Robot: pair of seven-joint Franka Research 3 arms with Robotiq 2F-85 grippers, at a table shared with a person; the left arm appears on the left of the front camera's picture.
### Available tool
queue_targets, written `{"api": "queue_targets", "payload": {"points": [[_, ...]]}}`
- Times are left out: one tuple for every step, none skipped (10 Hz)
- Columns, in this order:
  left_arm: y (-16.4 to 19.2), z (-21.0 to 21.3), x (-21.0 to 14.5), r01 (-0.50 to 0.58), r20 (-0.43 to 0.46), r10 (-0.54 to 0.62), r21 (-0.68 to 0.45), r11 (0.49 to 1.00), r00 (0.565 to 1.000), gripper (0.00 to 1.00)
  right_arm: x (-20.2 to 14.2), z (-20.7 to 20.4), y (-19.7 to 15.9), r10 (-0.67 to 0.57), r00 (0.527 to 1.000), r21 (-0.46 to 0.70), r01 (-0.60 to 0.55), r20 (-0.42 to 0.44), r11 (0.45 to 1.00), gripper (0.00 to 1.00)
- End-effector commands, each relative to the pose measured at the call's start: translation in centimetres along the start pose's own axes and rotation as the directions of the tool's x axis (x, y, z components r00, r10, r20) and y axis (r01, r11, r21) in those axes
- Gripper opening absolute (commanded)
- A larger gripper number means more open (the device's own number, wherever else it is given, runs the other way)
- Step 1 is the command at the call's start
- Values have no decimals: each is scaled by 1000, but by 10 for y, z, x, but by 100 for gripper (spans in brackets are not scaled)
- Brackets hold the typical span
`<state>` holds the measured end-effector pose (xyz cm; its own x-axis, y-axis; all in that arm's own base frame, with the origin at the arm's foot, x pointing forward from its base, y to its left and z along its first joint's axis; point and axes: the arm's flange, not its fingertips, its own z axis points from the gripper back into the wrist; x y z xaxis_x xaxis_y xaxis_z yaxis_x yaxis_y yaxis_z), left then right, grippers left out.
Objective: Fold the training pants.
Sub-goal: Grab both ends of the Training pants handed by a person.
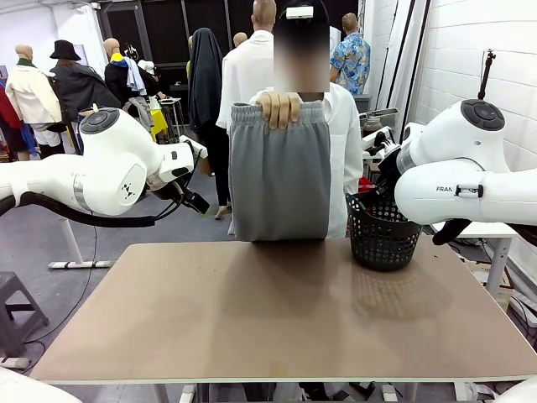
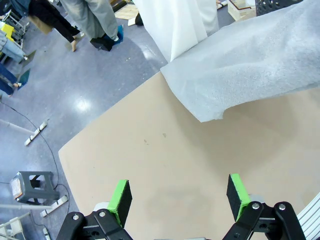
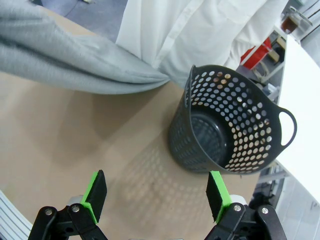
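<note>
While both my arms hang raised above the counter (image 1: 252, 319), my left tool (image 2: 177, 192) stands with its green pads (image 2: 120, 197) wide apart and nothing between them, over bare counter on the left side. My right tool (image 3: 156, 192) is likewise spread and holds nothing, poised over the counter's right side, just short of the black mesh basket (image 3: 235, 125). That basket stands upright near the far right corner, and what I can see of its inside looks bare. At the middle of the far edge, the training pants (image 1: 279, 176), light grey, hang lengthwise, their lower end in the air just above the counter just inside the edge. A person's hand (image 1: 279, 109) grips the gathered waistband at chest height. The person, in a white shirt, stands just behind the far edge.
</note>
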<state>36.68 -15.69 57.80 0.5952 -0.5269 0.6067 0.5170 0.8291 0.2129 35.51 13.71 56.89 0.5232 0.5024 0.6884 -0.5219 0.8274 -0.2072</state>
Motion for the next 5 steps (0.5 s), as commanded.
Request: {"api": "queue_targets", "payload": {"points": [[1,0,0,5,3,-5,-9,1000,1000,100,-1,-2,0,-1,1000,1,1,-4,1000,100],[1,0,0,5,3,-5,-9,1000,1000,100,-1,-2,0,-1,1000,1,1,-4,1000,100],[1,0,0,5,3,-5,-9,1000,1000,100,-1,-2,0,-1,1000,1,1,-4,1000,100],[1,0,0,5,3,-5,-9,1000,1000,100,-1,-2,0,-1,1000,1,1,-4,1000,100],[1,0,0,5,3,-5,-9,1000,1000,100,-1,-2,0,-1,1000,1,1,-4,1000,100]]}}
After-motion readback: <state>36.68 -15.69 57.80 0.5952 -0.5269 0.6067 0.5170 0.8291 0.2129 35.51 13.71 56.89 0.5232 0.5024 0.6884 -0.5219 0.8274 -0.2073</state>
